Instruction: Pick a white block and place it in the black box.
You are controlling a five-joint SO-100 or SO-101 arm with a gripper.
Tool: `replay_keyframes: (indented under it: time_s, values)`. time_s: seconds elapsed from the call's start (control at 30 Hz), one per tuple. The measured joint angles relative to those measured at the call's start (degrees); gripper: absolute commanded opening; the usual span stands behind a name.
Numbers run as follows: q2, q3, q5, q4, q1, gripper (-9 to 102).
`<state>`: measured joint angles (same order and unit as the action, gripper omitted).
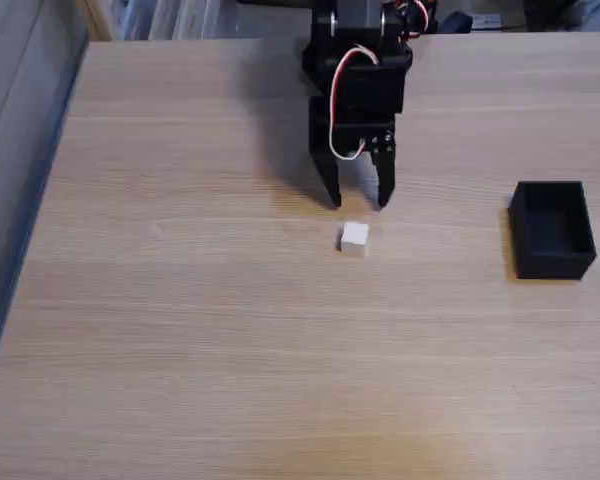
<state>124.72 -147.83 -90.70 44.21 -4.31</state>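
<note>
- Fixed view: the box [552, 230] sits on the desk [180, 330] close to its right edge, about halfway between the far and near edges.
- The box is black, open on top, and its inside looks bare; only dark floor and walls show.
- The claw [359, 200] hangs from the black arm [358, 70] that comes in over the far edge, near the middle of the desk's width.
- Its two fingers point down and stand apart with a clear gap between the tips; nothing is held in that gap.
- The block [354, 238], a small white cube, lies on the desk just in front of the fingertips, apart from them.
- Block and box are well apart, the box to the right.
- Red and white wires [338, 85] loop down the front of the arm.
</note>
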Motion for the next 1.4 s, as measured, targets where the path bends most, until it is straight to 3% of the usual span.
replay_keyframes:
  time_s: [0.73, 0.83, 0.93, 1.2, 1.4]
  values:
    - [-18.5, 14.3, 0.2, -5.4, -0.8, 24]
    - [-19.0, 14.5, -0.1, -5.6, -1.6, 18]
    - [-19.1, 14.6, -1.4, -5.4, -1.9, 0]
    - [-15.7, 13.4, -1.7, -4.8, -0.7, 0]
    - [-2.9, 6.2, -3.3, -2.1, 2.7, 0]
